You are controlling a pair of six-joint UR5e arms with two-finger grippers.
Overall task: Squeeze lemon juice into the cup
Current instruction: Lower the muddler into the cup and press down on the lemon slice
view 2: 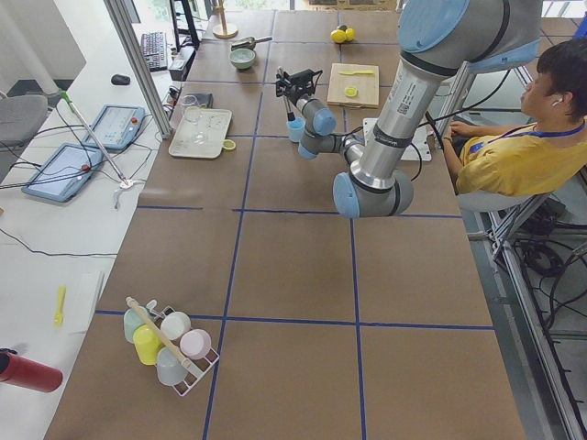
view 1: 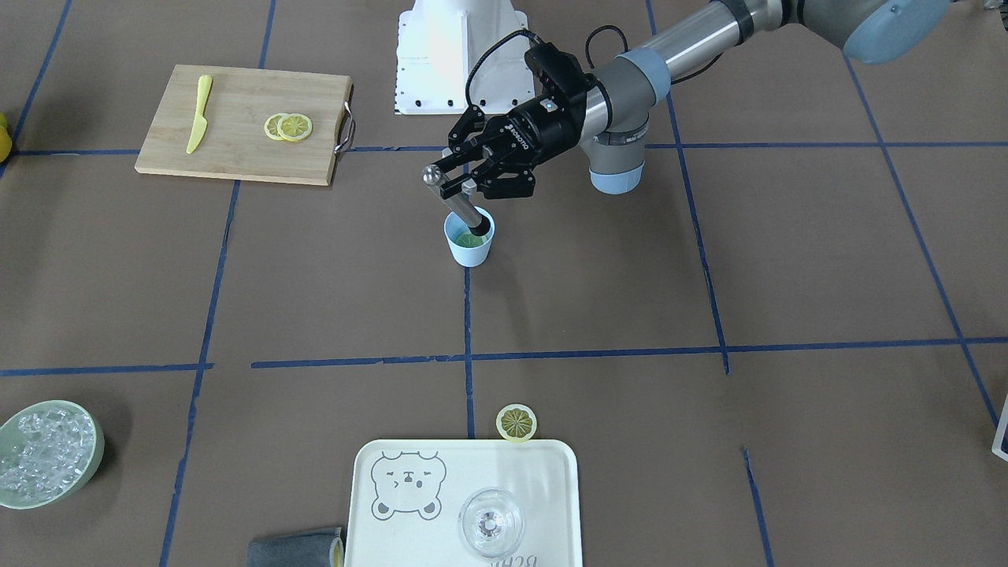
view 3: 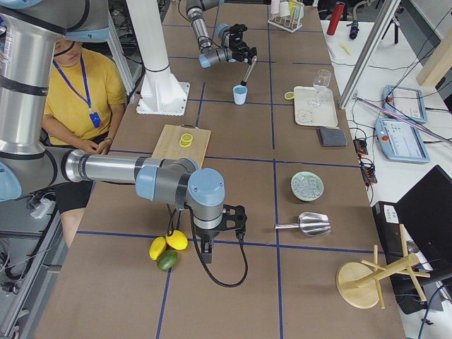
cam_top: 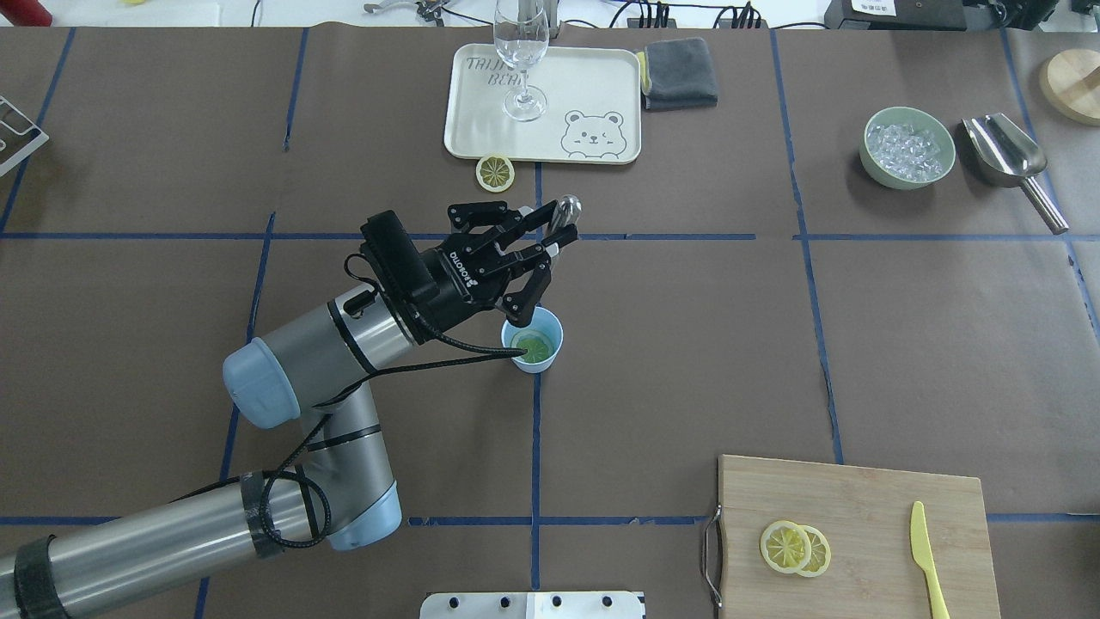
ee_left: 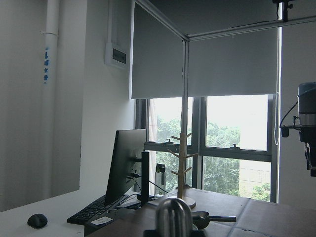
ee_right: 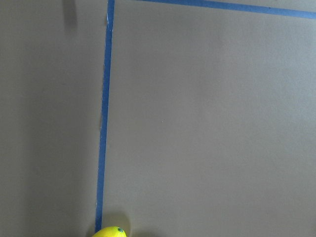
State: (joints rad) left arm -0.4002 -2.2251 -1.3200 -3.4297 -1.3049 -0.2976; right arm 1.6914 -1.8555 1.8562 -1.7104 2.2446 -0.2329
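Observation:
My left gripper [view 1: 461, 187] is shut on a tilted metal muddler [view 1: 441, 183]. The muddler's lower end is just above the light-blue cup [view 1: 469, 250] at the table's middle, not yet on the lemon slice [view 1: 470, 240] that lies in the cup. In the overhead view the gripper [cam_top: 554, 243] hangs just over the cup [cam_top: 536, 354], with the slice [cam_top: 534, 346] at its bottom. The muddler's rounded top [ee_left: 174, 217] shows in the left wrist view. My right gripper [view 3: 239, 227] shows only in the exterior right view, near the table's end; it is open.
Two lemon slices [cam_top: 795, 548] and a yellow knife [cam_top: 926, 557] lie on a wooden board [cam_top: 868, 499]. Another slice [cam_top: 496, 172] lies by a cream tray [cam_top: 593, 77] with a stemmed glass [cam_top: 521, 52]. There are also a bowl of ice [cam_top: 907, 146], a metal scoop [cam_top: 1005, 155] and a grey cloth [cam_top: 681, 73].

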